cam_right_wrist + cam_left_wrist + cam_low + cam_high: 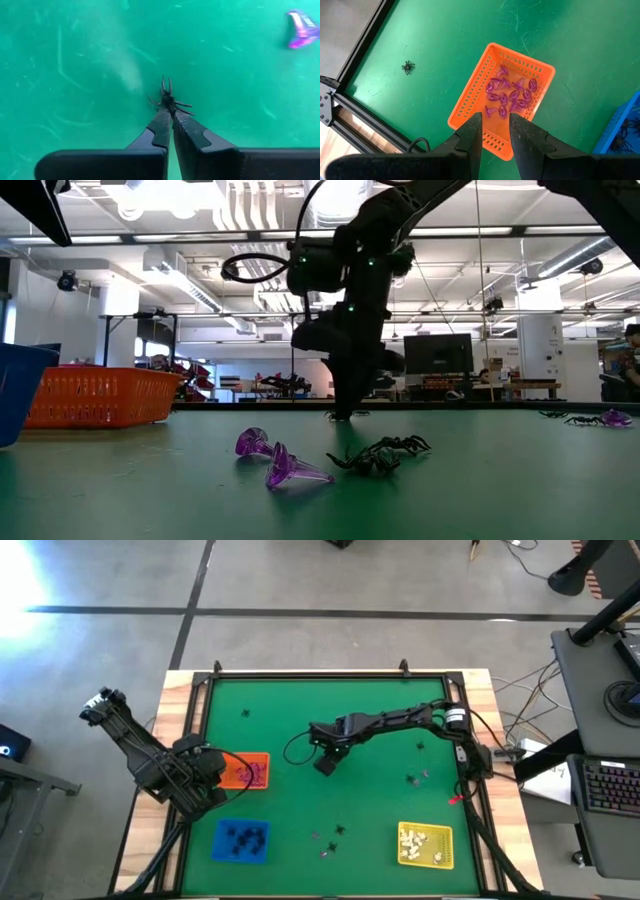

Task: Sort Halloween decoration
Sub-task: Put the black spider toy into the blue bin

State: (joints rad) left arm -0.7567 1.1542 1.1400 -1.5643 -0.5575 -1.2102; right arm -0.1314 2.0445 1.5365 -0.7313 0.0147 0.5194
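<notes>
My right gripper (171,111) points down at the middle of the green mat (300,710) and is shut on a tiny black spider trinket (169,101). In the high view this gripper (325,768) stands right of the orange tray (236,759). My left gripper (495,120) hangs open above the orange tray's near end (470,97), with nothing between its fingers. Several pinkish-purple trinkets (512,94) lie in that tray. More loose trinkets lie on the mat: purple ones (280,460), a black spider (385,454), another spider (408,67) and a purple piece (301,30). My right gripper pinches the black spider's body (170,106) between its two fingertips, only at their free ends. The fingers come from above, pointing steeply down. The spider's legs stick out past the tips. Whether it is clear of the mat, I cannot tell.
A blue tray (241,840) with black trinkets sits at the near left and a yellow tray (425,845) with white ones at the near right. Loose trinkets lie near the front edge (330,835) and at the right (415,778). A black frame (200,710) borders the mat.
</notes>
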